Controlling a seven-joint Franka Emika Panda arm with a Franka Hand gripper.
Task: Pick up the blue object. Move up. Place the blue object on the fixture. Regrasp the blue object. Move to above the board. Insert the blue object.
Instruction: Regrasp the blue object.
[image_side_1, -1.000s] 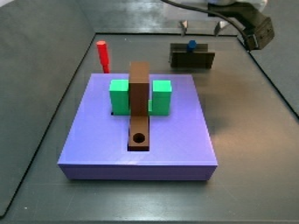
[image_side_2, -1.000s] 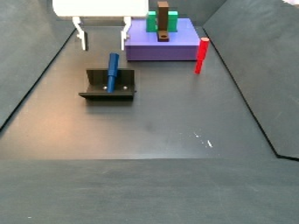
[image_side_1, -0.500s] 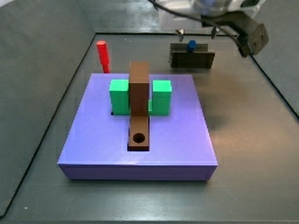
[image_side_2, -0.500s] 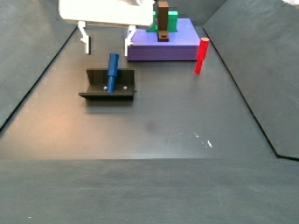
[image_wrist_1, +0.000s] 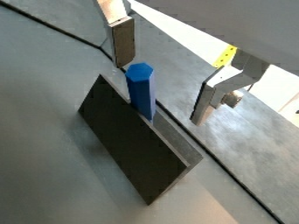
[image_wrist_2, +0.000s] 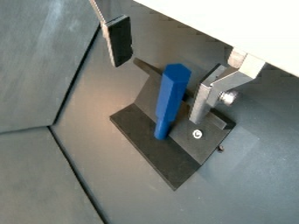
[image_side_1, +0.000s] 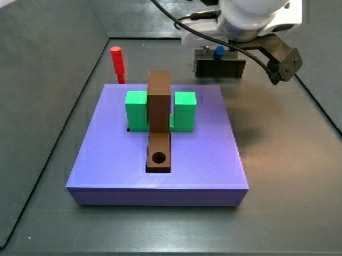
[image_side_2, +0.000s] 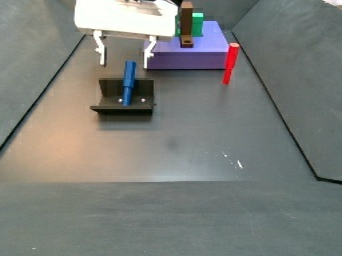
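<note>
The blue object leans in the notch of the dark fixture, free of the gripper. It shows in both wrist views, slanting up from the fixture. My gripper is open and hangs just above the blue object's upper end, one finger on each side, not touching it. In a side view the gripper leaves the blue object above the fixture in sight. The periwinkle board lies apart from the fixture.
The board carries a brown bar with a round hole near its front end and two green blocks. A red upright peg stands on the floor beside the board, also seen in the side view. Dark walls enclose the floor.
The gripper has come lower over the fixture, still open. The blue object and the fixture have not moved.
</note>
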